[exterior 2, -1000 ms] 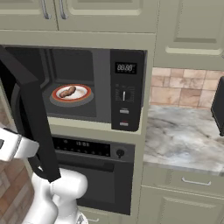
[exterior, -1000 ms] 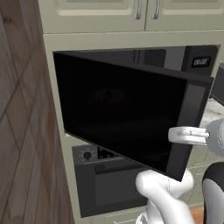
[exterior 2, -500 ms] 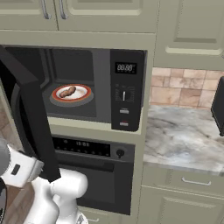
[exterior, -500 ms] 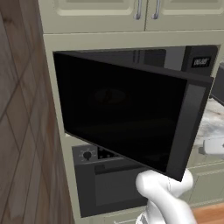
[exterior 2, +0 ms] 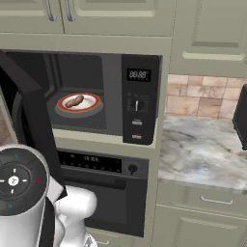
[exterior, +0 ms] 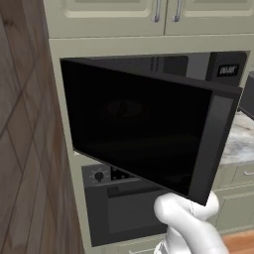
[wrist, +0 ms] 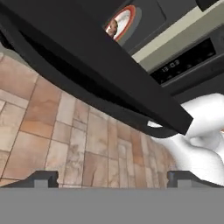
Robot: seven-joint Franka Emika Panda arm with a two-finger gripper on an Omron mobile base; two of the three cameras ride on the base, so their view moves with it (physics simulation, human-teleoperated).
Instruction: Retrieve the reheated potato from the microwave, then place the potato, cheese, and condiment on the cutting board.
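Note:
The microwave (exterior 2: 140,96) stands with its door (exterior: 144,134) swung wide open to the left. Inside, the brown potato (exterior 2: 75,101) lies on a white red-rimmed plate (exterior 2: 91,103). In the hand view the potato (wrist: 113,28) peeks past the door's upright edge (wrist: 100,70), far ahead. My gripper (wrist: 112,178) hangs in front of the door, looking at the tiled wall. It is open, fingertips (wrist: 41,178) wide apart with nothing between them. The cheese, the condiment and the cutting board are out of view.
A black oven (exterior 2: 103,193) with a knob (exterior: 98,175) sits under the microwave. A marble counter (exterior 2: 202,154) runs to the right, with a dark appliance (exterior 2: 240,116) at its edge. The open door blocks the left approach. A tiled wall (exterior: 25,149) stands at left.
My hand has left the door's edge and moved back in front of the door, and its jaws have opened wide. The door stays open; the potato has not moved.

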